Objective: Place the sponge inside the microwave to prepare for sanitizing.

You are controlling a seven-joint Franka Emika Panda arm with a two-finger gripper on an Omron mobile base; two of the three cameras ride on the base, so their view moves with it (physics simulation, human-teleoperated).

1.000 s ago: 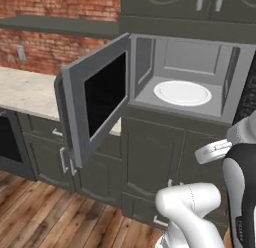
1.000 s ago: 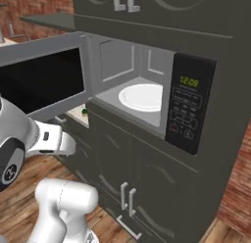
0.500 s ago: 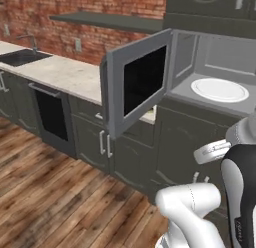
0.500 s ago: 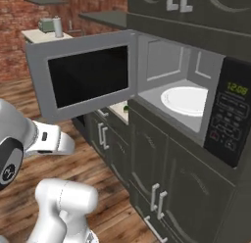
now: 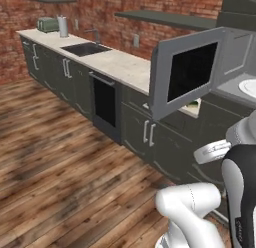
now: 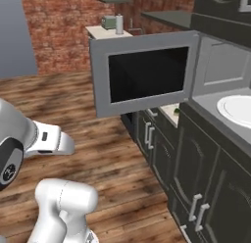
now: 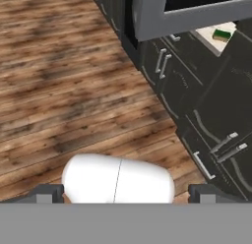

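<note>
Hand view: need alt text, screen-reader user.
Looking down along the open, empty end effector at a wooden floor beside dark lower cabinets. At top, the open microwave door hangs over the counter, where the green-and-yellow sponge lies.

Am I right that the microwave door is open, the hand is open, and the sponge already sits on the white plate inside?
Not quite. The sponge is not on the white plate; the hand view shows it lying on the pale counter below the open microwave door. The microwave is open, and the hand is open too.
</note>
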